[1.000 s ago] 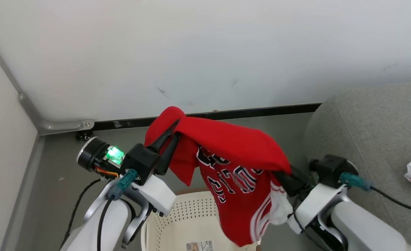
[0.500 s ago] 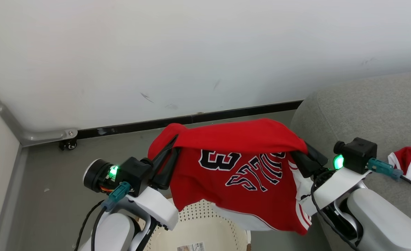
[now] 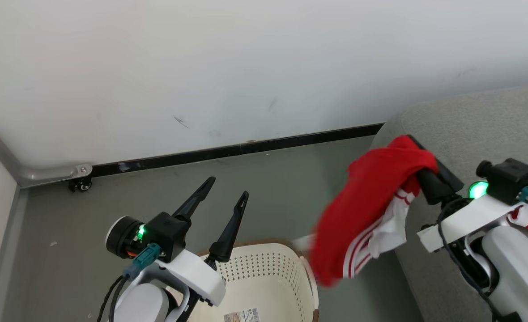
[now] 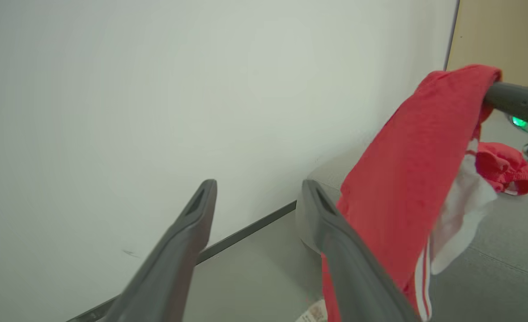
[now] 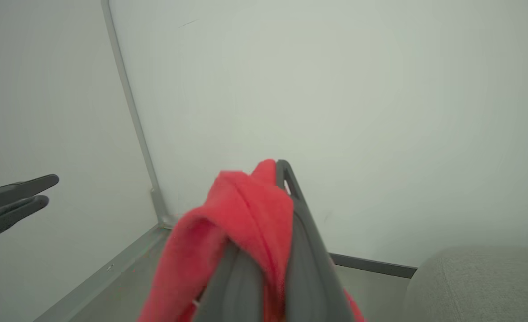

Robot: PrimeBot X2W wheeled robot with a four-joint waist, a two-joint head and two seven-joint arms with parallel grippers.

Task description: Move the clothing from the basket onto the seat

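Our right gripper (image 3: 418,154) has its two dark fingers pressed together on a bunched fold of the soft red sports garment with white trim and side stripes (image 3: 367,201). The cloth drapes over the fingertips and hangs down from them, clear of everything below. In the head view it is blurred; it hangs beside the rounded corner of the large grey woven-fabric seat (image 3: 470,129), and its lower edge shows just right of the brown rim of the oval cream perforated plastic laundry basket (image 3: 264,268). We see a paper label (image 3: 241,315) on the basket's bottom and no cloth in the part of the basket that shows.

Our left gripper (image 3: 228,186) hovers over the basket's left side with its fingers spread well apart and nothing between them, pointing toward the white wall (image 3: 246,67) and the black skirting strip (image 3: 228,151).

A second crumpled red garment (image 4: 503,167) lies on the seat's top, behind our right wrist. The grey floor (image 3: 282,179) runs between the wall, basket and seat.
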